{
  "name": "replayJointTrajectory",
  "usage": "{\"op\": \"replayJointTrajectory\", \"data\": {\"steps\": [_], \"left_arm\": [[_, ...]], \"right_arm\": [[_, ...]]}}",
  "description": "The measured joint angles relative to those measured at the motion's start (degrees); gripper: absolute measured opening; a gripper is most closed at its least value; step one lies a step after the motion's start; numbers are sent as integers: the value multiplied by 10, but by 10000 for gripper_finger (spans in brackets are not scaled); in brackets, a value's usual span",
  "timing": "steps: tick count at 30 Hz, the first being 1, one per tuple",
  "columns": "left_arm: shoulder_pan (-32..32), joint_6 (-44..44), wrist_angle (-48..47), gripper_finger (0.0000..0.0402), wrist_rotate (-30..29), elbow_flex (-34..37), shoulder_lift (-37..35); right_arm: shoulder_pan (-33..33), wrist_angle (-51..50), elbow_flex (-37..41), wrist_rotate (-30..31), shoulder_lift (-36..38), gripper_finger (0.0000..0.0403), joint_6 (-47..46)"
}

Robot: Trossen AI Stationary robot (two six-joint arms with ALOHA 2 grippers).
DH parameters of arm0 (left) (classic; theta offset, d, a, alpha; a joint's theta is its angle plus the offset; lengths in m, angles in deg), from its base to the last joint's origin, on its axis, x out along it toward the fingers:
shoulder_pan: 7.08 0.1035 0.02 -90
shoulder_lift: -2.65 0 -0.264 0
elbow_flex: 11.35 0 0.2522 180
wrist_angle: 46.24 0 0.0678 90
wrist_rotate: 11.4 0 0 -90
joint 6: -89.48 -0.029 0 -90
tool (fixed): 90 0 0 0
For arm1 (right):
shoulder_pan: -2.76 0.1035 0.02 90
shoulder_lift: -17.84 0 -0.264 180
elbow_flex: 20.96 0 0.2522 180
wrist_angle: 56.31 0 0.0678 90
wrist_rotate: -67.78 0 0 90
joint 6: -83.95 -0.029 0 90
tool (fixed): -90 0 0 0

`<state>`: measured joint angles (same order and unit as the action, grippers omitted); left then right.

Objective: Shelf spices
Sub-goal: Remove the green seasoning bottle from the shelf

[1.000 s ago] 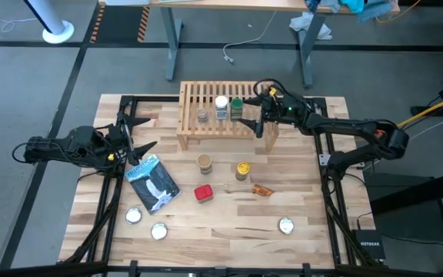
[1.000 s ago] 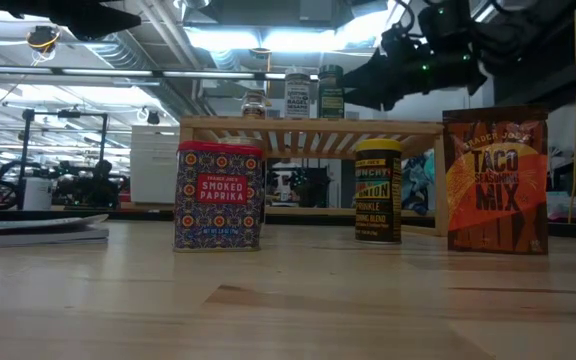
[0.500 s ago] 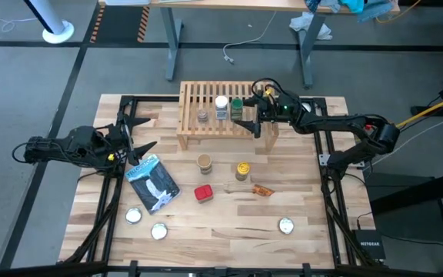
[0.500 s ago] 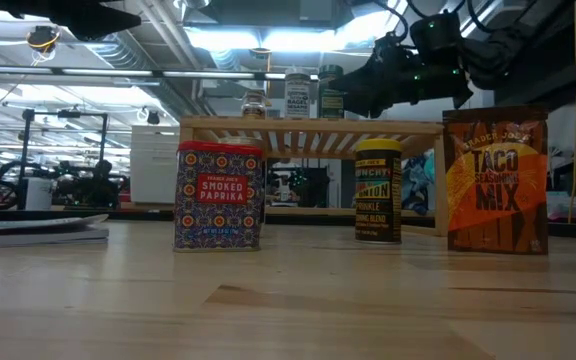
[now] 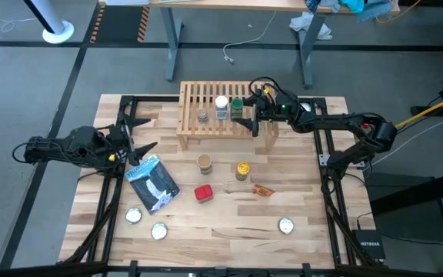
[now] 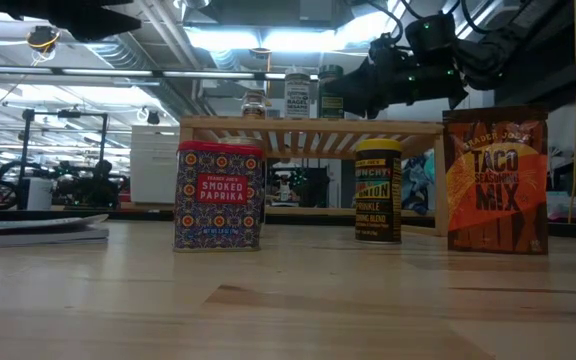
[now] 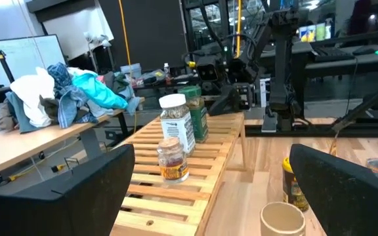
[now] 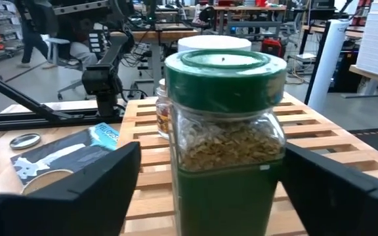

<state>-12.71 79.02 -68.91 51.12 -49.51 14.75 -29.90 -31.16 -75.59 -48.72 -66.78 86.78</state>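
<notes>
Between spread right jaws (image 8: 209, 190): green-lidded glass spice jar (image 8: 225, 137), upright on small light-wood slatted shelf (image 5: 206, 123), fingers either side, contact not clear. Beside it on shelf: white-lidded jar (image 5: 221, 107), small clear jar (image 5: 203, 115). On wooden worktop (image 5: 229, 219) before shelf: tan-lidded jar (image 5: 204, 162), yellow-lidded jar (image 5: 242, 170), red paprika tin (image 5: 203, 193), orange taco-mix packet (image 5: 262, 190). Left jaws (image 5: 133, 135) wide apart, empty, at worktop's left edge near blue-and-white booklet (image 5: 153, 182).
</notes>
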Motion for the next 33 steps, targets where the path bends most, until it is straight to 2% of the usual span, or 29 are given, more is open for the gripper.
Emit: {"op": "replayJointTrajectory", "data": {"steps": [9, 14, 20, 26, 33], "left_arm": [[0, 0, -48, 400, 0, 0, 0], [0, 0, -93, 400, 0, 0, 0], [0, 0, -159, 400, 0, 0, 0], [0, 0, -157, 400, 0, 0, 0], [0, 0, -157, 400, 0, 0, 0]], "right_arm": [[0, 0, 0, 1, 0, 250, 0], [0, 0, 0, 1, 0, 219, 0], [0, 0, 0, 1, 0, 224, 0], [0, 0, 0, 1, 0, 239, 4], [0, 0, 0, 1, 0, 221, 4]]}}
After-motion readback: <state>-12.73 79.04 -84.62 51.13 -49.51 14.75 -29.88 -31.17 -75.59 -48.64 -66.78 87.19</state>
